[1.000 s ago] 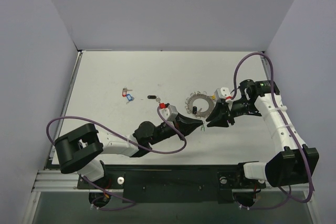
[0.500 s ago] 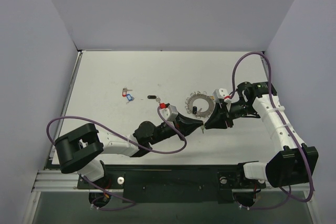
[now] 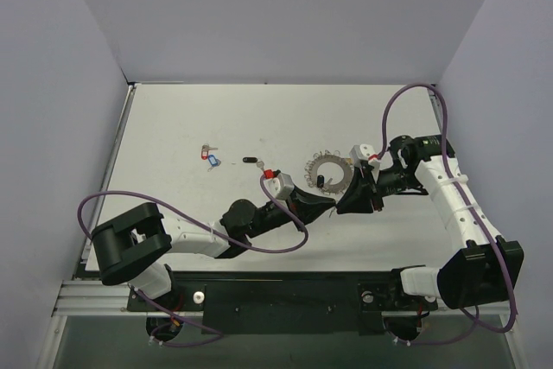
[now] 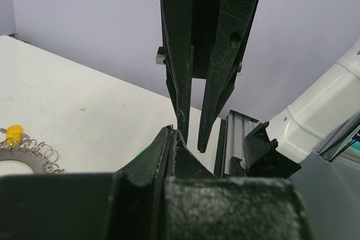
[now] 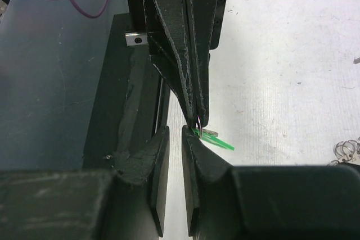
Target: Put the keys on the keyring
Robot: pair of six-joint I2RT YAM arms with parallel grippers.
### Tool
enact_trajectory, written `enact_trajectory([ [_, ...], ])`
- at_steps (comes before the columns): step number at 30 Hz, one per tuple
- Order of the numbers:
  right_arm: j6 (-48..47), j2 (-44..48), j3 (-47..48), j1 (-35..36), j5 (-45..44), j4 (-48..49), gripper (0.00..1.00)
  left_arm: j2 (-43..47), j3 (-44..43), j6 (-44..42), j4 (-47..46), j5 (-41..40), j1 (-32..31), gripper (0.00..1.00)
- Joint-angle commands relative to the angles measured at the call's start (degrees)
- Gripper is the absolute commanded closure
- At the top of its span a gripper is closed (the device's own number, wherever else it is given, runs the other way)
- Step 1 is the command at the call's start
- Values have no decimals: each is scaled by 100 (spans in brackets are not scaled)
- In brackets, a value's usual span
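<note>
My left gripper (image 3: 332, 205) is shut on the small ring of a green-tagged key (image 5: 216, 140), held above the table just in front of the keyring (image 3: 329, 170). The right wrist view shows the left fingers (image 5: 198, 105) pinched together from above, with the green tag hanging beside them. My right gripper (image 3: 341, 206) meets it tip to tip. Its jaws stand a narrow gap apart with nothing between them (image 5: 175, 133), and one pad touches the green tag. The keyring's loops and yellow tag (image 4: 13, 134) appear in the left wrist view. Red and blue keys (image 3: 210, 157) and a black key (image 3: 251, 161) lie to the left.
The white table (image 3: 173, 127) is walled by purple panels on three sides. An aluminium rail (image 3: 95, 300) runs along the near edge by the arm bases. Purple cables (image 3: 406, 101) loop over both arms.
My right gripper has narrowed its jaws and shifted slightly left until it touches the left gripper's tip. The left gripper still holds the green key in the same place.
</note>
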State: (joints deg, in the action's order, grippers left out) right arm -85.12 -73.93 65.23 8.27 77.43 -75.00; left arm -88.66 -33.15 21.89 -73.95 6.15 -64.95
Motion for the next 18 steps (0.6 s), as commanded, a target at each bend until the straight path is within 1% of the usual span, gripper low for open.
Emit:
enact_trajectory([
  [1, 215, 142, 68, -167, 177, -700, 88, 24, -175, -9, -2035, 18, -44, 100],
  [4, 233, 282, 60, -265, -17, -700, 88, 51, -105, -62, -2035, -9, -44, 100],
  [9, 224, 414, 16, -335, -88, -674, 88, 51, -78, -97, -2035, 18, -44, 100],
  [18, 286, 151, 7, -361, 115, -533, 88, 16, -166, -36, -2035, 158, -44, 100],
])
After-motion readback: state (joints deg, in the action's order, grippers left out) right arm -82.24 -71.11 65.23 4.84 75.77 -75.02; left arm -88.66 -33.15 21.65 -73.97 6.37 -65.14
